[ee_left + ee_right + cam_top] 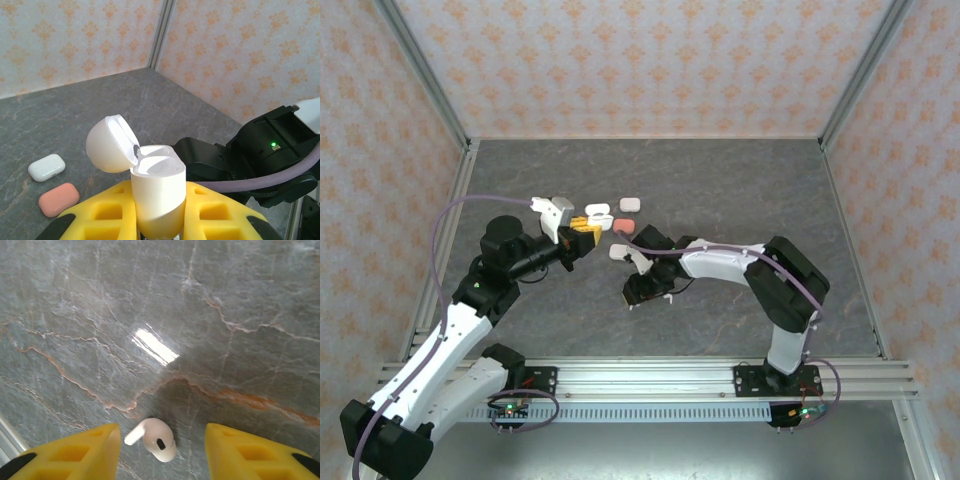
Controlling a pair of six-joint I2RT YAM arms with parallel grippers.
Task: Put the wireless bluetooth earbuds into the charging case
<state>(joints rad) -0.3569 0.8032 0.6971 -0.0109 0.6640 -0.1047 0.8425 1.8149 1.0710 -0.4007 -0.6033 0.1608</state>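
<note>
Left jaws pinch the open-lidded white case (157, 195); right jaws spread astride a white stemmed earbud (156, 439).

A grey, marble-veined tabletop (720, 180) fills the middle of the top view, boxed in by pale pink walls (640, 60) with orange motifs (aluminium posts (422, 70) run down the upper corners), an aluminium rail (650, 375) crosses the bottom, and a bright glare (155, 346) sits mid-frame in the right wrist view.
</note>
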